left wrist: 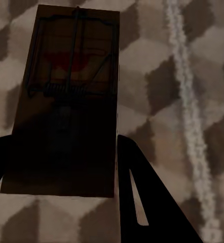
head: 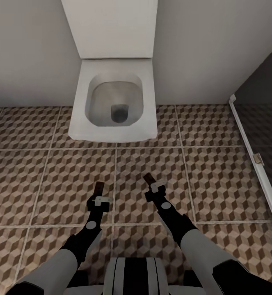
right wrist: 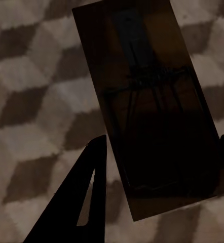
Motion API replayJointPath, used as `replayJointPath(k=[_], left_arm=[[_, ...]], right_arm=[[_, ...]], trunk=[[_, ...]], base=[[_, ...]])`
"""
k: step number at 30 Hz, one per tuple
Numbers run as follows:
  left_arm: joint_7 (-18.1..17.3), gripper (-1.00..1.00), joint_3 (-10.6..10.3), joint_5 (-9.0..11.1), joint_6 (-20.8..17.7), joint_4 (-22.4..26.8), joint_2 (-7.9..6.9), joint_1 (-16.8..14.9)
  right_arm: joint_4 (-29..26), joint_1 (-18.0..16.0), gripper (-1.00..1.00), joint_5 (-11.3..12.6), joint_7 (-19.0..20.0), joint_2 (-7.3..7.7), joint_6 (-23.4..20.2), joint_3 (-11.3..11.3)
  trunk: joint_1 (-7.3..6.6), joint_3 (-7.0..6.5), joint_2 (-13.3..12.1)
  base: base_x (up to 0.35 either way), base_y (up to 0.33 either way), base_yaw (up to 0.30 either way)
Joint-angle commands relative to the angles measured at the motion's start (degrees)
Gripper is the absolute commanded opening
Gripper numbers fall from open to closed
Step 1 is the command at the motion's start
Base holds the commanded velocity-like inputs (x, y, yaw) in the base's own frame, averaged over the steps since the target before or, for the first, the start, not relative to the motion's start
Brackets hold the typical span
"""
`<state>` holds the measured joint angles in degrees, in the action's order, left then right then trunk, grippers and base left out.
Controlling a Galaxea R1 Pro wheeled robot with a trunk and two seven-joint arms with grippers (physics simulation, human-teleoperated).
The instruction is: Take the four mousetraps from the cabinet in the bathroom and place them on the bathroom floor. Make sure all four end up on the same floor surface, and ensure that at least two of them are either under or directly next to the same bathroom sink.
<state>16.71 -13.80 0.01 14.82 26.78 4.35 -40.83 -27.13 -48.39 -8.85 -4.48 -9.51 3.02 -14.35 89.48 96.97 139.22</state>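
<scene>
Both jaws grip mousetraps lengthwise, left mousetrap (left wrist: 66, 96) and right mousetrap (right wrist: 152, 106) pointing toward toilet (head: 113, 98)

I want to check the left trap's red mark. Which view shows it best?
The left wrist view: the left trap appears large, its red mark and wire plain. The head view shows it only as a tiny brown strip.

A square white toilet (head: 113, 102) stands against the pale wall (head: 29, 49), lid (head: 110, 26) raised upright, grey bowl open. Well to the toilet's right, a white-framed dark glass panel (head: 259, 164) runs along the room's edge, small metal hinge (head: 258, 158) on its frame.
</scene>
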Motion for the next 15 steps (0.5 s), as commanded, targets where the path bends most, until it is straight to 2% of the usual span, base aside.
replayJointPath(k=[1, 15], left_arm=[[0.8, -1.0, -0.4, -0.2, 0.0, -0.1, -0.04, 0.0], [0.8, -1.0, -0.4, -0.2, 0.0, -0.1, -0.05, 0.0]], right_arm=[[0.1, 0.0, -1.0, -0.4, -0.4, 0.01, 0.1, -0.2], [0.1, 0.0, -1.0, -0.4, -0.4, 0.01, 0.1, -0.2]], trunk=[[0.0, 0.02, 0.0], [0.0, 0.02, 0.0]], base=[[0.093, 0.083, 0.0], [0.176, 0.191, 0.0]])
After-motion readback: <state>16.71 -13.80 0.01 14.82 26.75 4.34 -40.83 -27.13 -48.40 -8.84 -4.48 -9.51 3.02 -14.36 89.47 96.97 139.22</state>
